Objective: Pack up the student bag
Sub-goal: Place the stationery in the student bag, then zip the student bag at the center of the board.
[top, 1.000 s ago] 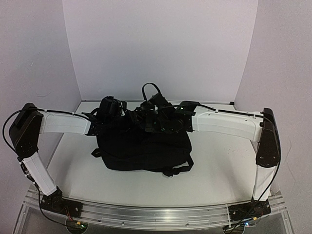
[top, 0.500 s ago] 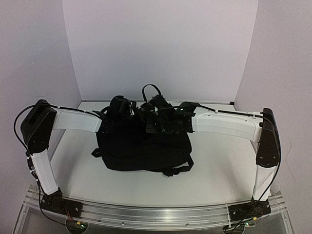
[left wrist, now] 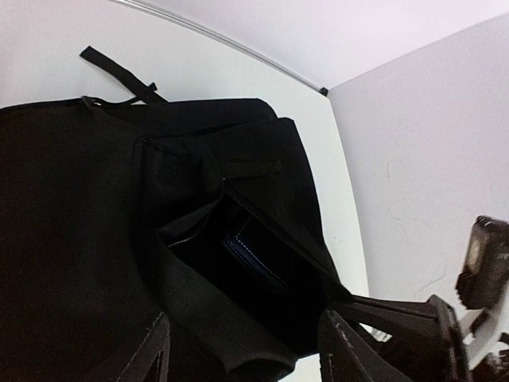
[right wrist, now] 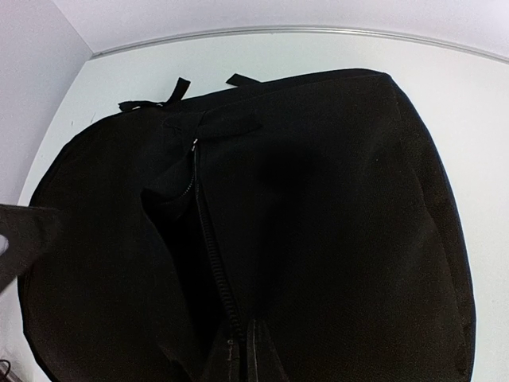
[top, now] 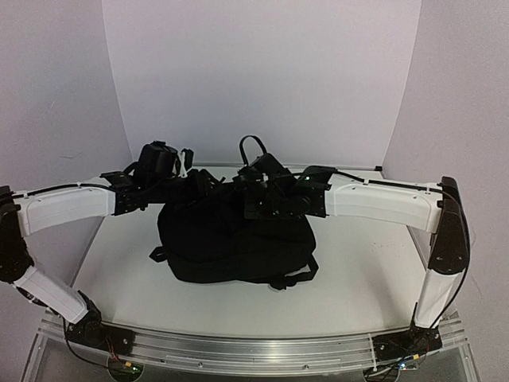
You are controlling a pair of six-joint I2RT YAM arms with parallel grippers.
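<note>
The student bag (top: 235, 239) is a large black backpack lying in the middle of the white table. Its zipper (right wrist: 208, 239) is parted, and the left wrist view shows a dark blue flat item (left wrist: 254, 256) inside the opening. My left gripper (top: 200, 185) hovers open above the bag's upper left part; in its own view the left gripper (left wrist: 242, 350) has a loose fold of bag fabric below the gap. My right gripper (top: 248, 195) is shut on the bag's zipper edge, seen at the right gripper (right wrist: 256, 354), and holds that edge up taut.
Pale walls close in the table (top: 358, 270) at the back and on both sides. A black cable loop (top: 253, 145) sticks up from the right gripper, and a strap (top: 293, 278) trails off the bag's near right corner. A metal rail (top: 254, 350) runs along the front edge.
My left arm has swung back to the left and risen, and its jaws closed briefly and stand open again. The right gripper keeps its hold on the bag's edge.
</note>
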